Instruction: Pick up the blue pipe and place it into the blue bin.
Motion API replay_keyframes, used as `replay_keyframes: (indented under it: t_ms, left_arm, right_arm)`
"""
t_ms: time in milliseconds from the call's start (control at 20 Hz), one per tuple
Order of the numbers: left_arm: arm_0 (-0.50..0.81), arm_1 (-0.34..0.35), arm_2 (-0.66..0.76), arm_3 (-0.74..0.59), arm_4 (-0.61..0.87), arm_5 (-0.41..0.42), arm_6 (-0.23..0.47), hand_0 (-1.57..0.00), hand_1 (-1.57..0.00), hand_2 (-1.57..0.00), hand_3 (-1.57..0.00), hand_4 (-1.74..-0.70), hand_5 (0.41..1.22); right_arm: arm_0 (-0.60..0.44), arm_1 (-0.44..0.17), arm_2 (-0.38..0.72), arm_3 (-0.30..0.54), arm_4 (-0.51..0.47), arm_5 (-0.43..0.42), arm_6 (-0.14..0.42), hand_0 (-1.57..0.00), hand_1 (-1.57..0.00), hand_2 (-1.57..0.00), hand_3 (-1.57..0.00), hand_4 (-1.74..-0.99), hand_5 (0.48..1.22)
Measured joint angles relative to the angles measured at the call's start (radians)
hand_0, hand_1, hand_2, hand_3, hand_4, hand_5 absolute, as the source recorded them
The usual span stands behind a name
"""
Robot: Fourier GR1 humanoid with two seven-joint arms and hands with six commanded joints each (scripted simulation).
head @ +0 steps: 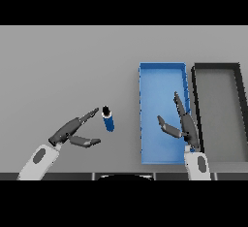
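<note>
So the blue pipe [108, 119] sits mid-frame on the table [63, 66], just right of the open left hand [72, 133]. Right hand [181, 124], fingers spread, hovers over the blue bin [162, 71], lower right.

No readable text, label, brand, number or sign on anything in view.

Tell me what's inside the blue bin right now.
No object lies in the blue bin; the blue pipe is still on the table. The right hand hangs over it, covering part of its floor.
</note>
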Motion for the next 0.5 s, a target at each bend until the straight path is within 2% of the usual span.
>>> replay_keyframes:
  t_ms: [50,100,400,500]
  left_arm:
    - [-0.012,-0.023,-0.012,0.01,-0.009,0.003,-0.004,0.0,0.0,0.0,0.0,-1.12,0.446]
    - [-0.026,-0.04,-0.021,0.029,-0.02,0.003,0.007,0.0,0.0,0.0,0.0,-1.12,0.446]
    - [-0.102,-0.163,-0.053,0.15,-0.032,-0.006,0.027,0.0,0.0,0.0,0.0,-1.11,0.444]
    - [-0.135,-0.196,-0.066,0.196,-0.08,0.016,0.001,0.0,0.0,0.0,0.0,-1.08,0.442]
  right_arm:
    - [0.004,-0.002,-0.001,-0.017,-0.001,-0.002,0.005,0.0,0.0,0.0,0.0,-1.272,0.617]
    - [-0.01,-0.005,-0.009,-0.003,-0.003,-0.006,0.032,0.0,0.0,0.0,0.0,-1.271,0.616]
    - [0.021,-0.001,-0.002,-0.02,-0.01,0.007,0.02,0.0,0.0,0.0,0.0,-1.274,0.603]
    - [0.025,-0.005,-0.009,-0.02,-0.01,0.001,0.021,0.0,0.0,0.0,0.0,-1.265,0.597]
